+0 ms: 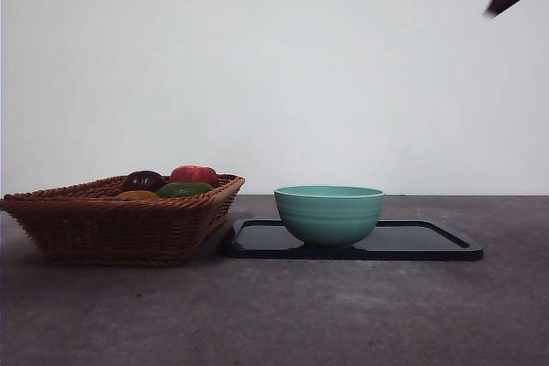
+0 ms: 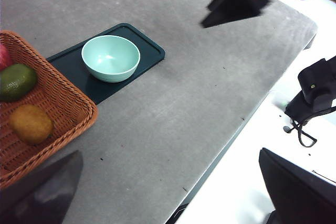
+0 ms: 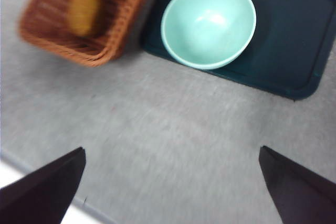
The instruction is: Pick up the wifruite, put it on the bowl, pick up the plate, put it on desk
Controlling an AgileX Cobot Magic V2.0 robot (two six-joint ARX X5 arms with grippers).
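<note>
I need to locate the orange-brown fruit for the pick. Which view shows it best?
The left wrist view: the wifruite lies sharp and whole in the basket. The right wrist view shows it blurred; the front view shows only its top behind the rim.

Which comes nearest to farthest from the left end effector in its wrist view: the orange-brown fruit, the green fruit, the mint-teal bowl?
1. Small orange-brown fruit, in the woven wicker basket's near corner, closest to the left end effector.
2. Green oval fruit, deeper in the basket.
3. Mint-teal glazed bowl, on the dark rectangular tray, beyond the basket.
</note>
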